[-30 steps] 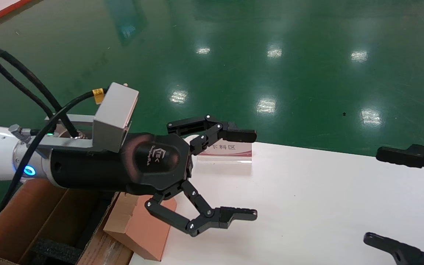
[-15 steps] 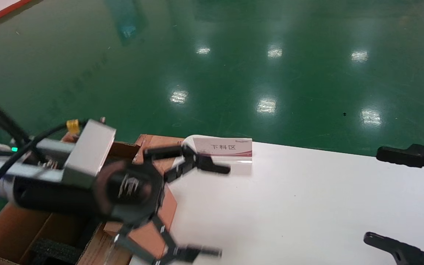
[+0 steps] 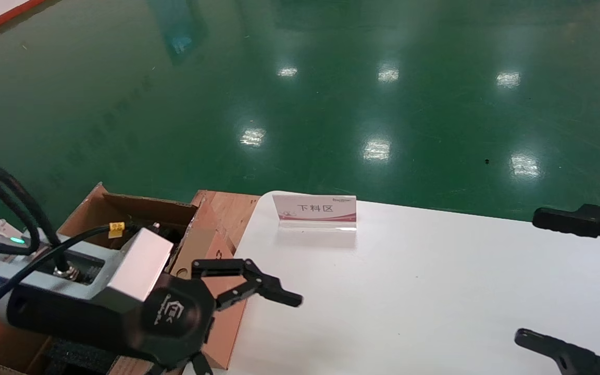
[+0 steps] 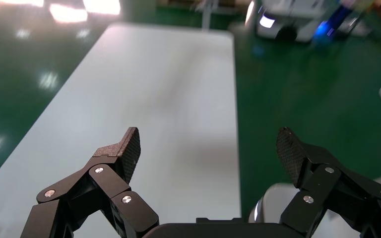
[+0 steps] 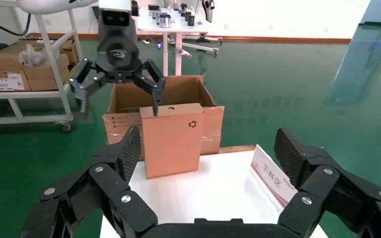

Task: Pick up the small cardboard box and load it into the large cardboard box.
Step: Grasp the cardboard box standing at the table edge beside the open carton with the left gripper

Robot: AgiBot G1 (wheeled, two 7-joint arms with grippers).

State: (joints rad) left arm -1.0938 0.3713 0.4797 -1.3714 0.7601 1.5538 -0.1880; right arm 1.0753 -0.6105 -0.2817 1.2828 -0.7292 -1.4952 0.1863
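Note:
The small cardboard box (image 5: 171,139) stands upright at the white table's (image 3: 409,291) left edge, recycling symbol near its top; it also shows in the head view (image 3: 232,328). The large cardboard box (image 5: 198,94) stands open just behind it, off the table, and its flaps show in the head view (image 3: 123,208). My left gripper (image 3: 284,359) is open and empty, hovering over the small box; seen from across (image 5: 120,106), one fingertip (image 5: 155,109) hangs at the box's top edge. Its own view (image 4: 208,144) shows table, floor and white equipment. My right gripper (image 3: 532,276) is open and empty at the table's right (image 5: 208,148).
A clear sign stand with red-and-white card (image 3: 315,211) stands at the table's far edge (image 5: 273,181). Green floor surrounds the table. A shelf trolley with cartons (image 5: 25,64) and a white bench (image 5: 178,25) stand beyond the large carton.
My left gripper has dropped and pulled back toward the table's left edge, from high over the table to just above the small box, staying open. The right arm has not moved.

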